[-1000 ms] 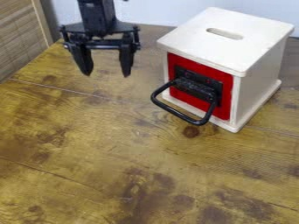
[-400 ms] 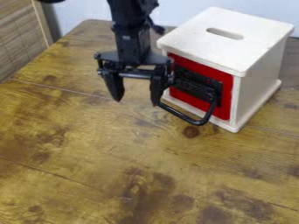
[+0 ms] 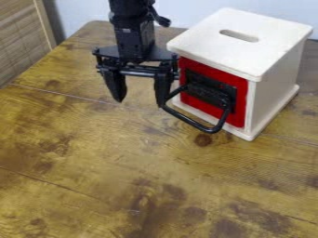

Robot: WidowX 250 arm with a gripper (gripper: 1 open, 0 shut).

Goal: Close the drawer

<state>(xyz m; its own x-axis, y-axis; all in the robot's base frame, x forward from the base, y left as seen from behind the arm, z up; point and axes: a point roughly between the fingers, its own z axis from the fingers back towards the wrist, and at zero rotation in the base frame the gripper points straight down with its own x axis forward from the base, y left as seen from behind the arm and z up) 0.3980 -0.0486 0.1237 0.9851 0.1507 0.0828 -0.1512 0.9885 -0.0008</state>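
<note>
At the left of the worn wooden surface point(image 3: 87, 177) there is only bare, stained board, which leaves the arm free room to work. Next comes the gripper point(image 3: 137, 91), pointing straight down with its fingers point(image 3: 115, 90) spread wide and nothing between them; it hangs low over the board, just left of the box, apparently so that one finger or the side of the hand can serve as a pusher rather than a clamp. Right of it sits the drawer point(image 3: 211, 90), its red front and black panel facing the arm, with the black loop handle point(image 3: 196, 113) sticking out toward the hand and drooping to the board. The drawer front seems to sit flush within the pale wooden box point(image 3: 276, 74), so I judge it fully shut. The box rests at the right rear, its slotted top point(image 3: 241, 37) untouched.
</note>
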